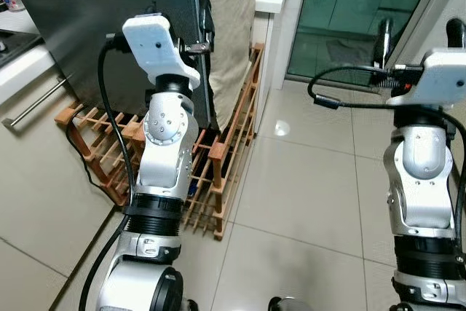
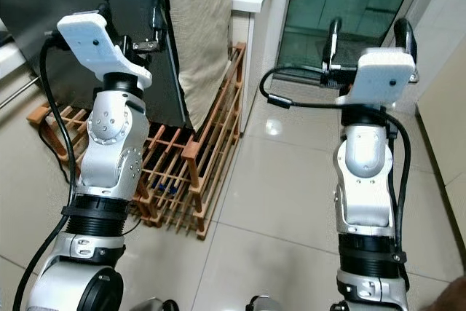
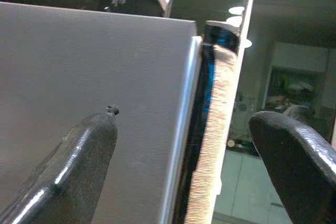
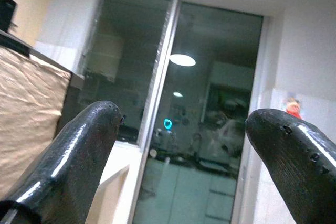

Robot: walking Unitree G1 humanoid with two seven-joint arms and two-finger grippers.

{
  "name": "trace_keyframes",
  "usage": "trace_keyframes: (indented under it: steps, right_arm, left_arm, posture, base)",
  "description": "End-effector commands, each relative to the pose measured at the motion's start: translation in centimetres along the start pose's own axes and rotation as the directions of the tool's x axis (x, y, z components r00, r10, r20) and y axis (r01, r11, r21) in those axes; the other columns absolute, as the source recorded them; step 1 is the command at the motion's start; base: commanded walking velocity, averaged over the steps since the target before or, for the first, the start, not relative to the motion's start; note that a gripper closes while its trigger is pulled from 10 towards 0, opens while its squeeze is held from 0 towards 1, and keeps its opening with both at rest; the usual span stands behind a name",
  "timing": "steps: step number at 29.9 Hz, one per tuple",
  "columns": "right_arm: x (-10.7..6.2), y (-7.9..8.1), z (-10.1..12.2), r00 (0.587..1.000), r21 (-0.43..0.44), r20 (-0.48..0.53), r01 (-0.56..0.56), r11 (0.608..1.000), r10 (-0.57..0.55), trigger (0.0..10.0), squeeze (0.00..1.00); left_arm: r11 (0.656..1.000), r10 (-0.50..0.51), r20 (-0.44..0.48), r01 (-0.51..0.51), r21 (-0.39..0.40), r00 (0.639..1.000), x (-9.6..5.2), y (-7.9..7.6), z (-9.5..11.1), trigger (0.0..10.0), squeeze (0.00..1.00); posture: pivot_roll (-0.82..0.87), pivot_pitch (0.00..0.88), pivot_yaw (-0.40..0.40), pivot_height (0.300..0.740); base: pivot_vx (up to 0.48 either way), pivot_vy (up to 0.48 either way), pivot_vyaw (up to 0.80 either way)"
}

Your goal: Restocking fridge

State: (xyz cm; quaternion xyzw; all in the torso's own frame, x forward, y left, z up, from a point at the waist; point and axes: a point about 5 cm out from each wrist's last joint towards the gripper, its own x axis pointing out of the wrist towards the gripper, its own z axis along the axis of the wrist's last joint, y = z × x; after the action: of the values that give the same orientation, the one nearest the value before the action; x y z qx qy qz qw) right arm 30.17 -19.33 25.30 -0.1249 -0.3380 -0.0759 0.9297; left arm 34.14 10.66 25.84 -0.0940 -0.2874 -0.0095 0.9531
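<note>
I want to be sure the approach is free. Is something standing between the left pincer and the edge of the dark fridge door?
Nothing visible does. The left pincer is open and raised at the fridge door, its fingers to either side of the door's edge. The beige cloth hangs just beyond that edge, not in between.

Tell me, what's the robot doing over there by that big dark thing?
The robot stands on a tiled floor, facing the front door of a dark fridge. Its left gripper is raised at the fridge's edge with its fingers open, one on each side of that edge, holding nothing. The right gripper is up in the air, open and empty, pointing towards a glass door. A wooden rack sits on the floor under the fridge, and a beige cloth hangs at the fridge's side.
</note>
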Motion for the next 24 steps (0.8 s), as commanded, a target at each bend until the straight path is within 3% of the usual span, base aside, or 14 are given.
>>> trace_keyframes:
  steps: [1, 7, 8, 13, 20, 24]
  right_arm:
    - [0.1, 0.0, 0.4, 1.0, -0.008, 0.021, -0.015, 1.0, 0.015, 10.0, 0.02]
    - [0.6, 0.1, 1.7, 0.998, -0.012, 0.064, -0.021, 1.0, 0.022, 10.0, 0.02]
    - [1.2, 0.2, 3.0, 0.992, -0.023, 0.122, -0.035, 0.999, 0.038, 10.0, 0.02]
    - [2.3, 0.3, 5.3, 0.973, -0.041, 0.224, -0.053, 0.998, 0.061, 10.0, 0.02]
    - [2.6, 0.1, 5.3, 0.973, -0.042, 0.224, -0.055, 0.998, 0.063, 10.0, 0.02]
    - [2.3, 0.2, 4.8, 0.979, -0.04, 0.193, -0.063, 0.997, 0.07, 10.0, 0.02]
  left_arm:
    - [1.0, 0.001, 0.009, -0.001, 0.002, 1.0, 0.1, -0.1, 0.2, 10.0, 0.0]
    - [1.0, 0.0, 0.089, -0.001, 0.013, 0.996, 0.1, -0.4, 1.7, 10.0, 0.0]
    - [1.0, 0.013, 0.127, -0.015, 0.016, 0.992, 0.2, -0.4, 2.4, 10.0, 0.0]
    - [0.999, 0.015, 0.197, -0.023, 0.035, 0.98, 0.4, -0.6, 3.9, 10.0, 0.0]
    - [0.999, 0.009, 0.203, -0.018, 0.044, 0.979, 0.6, -1.0, 4.1, 10.0, 0.0]
    - [0.997, 0.049, 0.186, -0.058, 0.042, 0.981, 0.7, -0.5, 3.9, 10.0, 0.0]
  posture:
    - [-0.16, 0.009, 0.004, 0.74]
    - [-0.17, 0.015, 0.0, 0.74]
    - [-0.17, 0.015, -0.001, 0.74]
    - [-0.17, 0.013, -0.006, 0.74]
    - [-0.18, 0.009, -0.01, 0.74]
    - [-0.17, 0.011, -0.01, 0.74]
  base:
    - [0.319, 0.0, 0.0]
    - [0.459, 0.0, 0.0]
    - [0.461, 0.0, 0.0]
    - [0.461, 0.0, 0.0]
    - [0.46, 0.0, 0.0]
    - [0.0, 0.0, 0.0]
